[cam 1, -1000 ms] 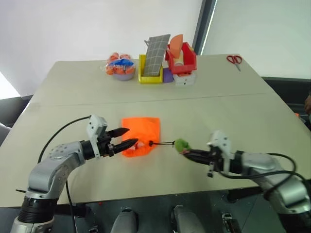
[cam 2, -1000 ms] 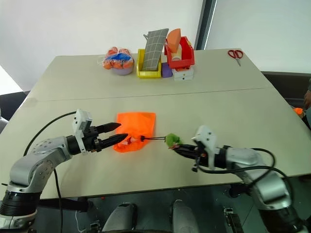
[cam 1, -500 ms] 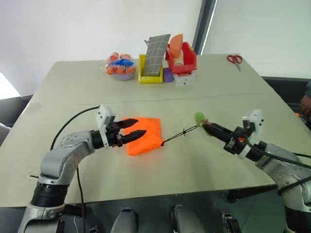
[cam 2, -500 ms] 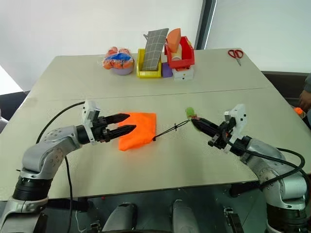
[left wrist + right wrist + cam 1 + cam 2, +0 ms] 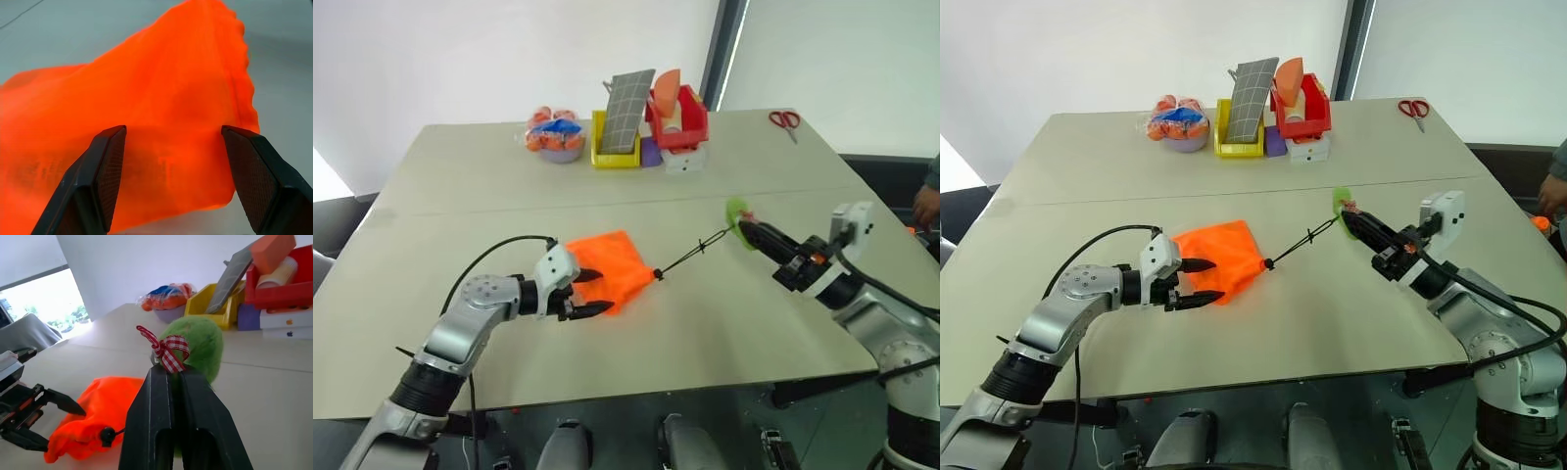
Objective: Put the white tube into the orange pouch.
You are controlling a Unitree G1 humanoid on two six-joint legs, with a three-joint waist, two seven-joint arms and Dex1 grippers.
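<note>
The orange pouch [image 5: 612, 264] lies on the table's near half, its gathered mouth end tugged up toward the right. From the mouth a thin black cord [image 5: 697, 248] runs taut to a fuzzy green ball [image 5: 737, 211]. My right gripper [image 5: 1351, 215] is shut on that ball, held above the table; in the right wrist view the green ball [image 5: 198, 345] and a red checked ribbon sit at the fingertips. My left gripper [image 5: 601, 292] is open at the pouch's near left edge. In the left wrist view its fingers [image 5: 105, 171] straddle the orange pouch [image 5: 171, 83]. The white tube is in the red bin.
At the table's far side stand a red bin [image 5: 683, 119], a yellow bin [image 5: 607, 152] with a grey gridded panel, white boxes [image 5: 686, 160] and a bag of orange fruits [image 5: 554, 135]. Scissors [image 5: 785, 119] lie far right. A person's hand [image 5: 928, 201] shows at the right edge.
My right gripper rose and swung right with the green ball, pulling the cord taut and lifting the pouch's mouth. My left gripper moved right and down and rolled, and now straddles the pouch's edge.
</note>
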